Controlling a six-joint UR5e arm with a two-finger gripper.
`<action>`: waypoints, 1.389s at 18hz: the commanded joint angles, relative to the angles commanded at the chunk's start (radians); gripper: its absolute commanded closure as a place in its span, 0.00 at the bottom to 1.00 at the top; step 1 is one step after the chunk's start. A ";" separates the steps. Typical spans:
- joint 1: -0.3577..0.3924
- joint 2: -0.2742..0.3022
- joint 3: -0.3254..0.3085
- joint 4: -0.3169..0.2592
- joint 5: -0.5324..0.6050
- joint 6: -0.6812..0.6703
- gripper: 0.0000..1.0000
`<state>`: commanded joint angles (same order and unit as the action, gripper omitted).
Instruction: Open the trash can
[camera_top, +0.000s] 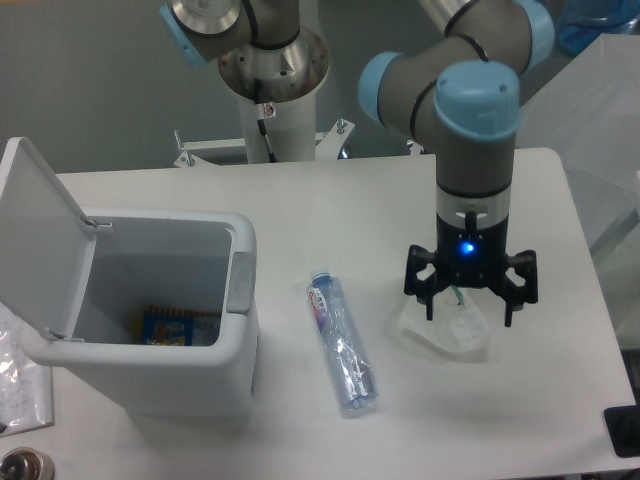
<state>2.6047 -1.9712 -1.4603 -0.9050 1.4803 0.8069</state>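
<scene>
Trash can (150, 330) gapes; arm tilted, tool (470, 318) spread over table (560, 200).

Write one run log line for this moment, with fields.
trash can: lid up, colourful packet inside | gripper: open, over crumpled clear plastic | plastic bottle: lying on table

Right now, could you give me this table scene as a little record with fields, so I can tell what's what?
trash can: white, boxy, at the table's left
lid: swung up, standing open on the left side
inside the can: a colourful packet at the bottom
gripper: pointing down, fingers spread, over a clear plastic piece
plastic bottle: clear, crushed, lying flat between can and gripper
table: white
task state: the can already stands open
</scene>
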 joint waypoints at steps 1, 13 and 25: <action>0.002 -0.003 0.001 -0.005 -0.002 0.014 0.00; 0.089 -0.021 -0.012 -0.135 0.002 0.322 0.00; 0.087 -0.032 -0.011 -0.178 0.011 0.377 0.00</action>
<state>2.6921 -2.0034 -1.4711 -1.0830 1.4910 1.1842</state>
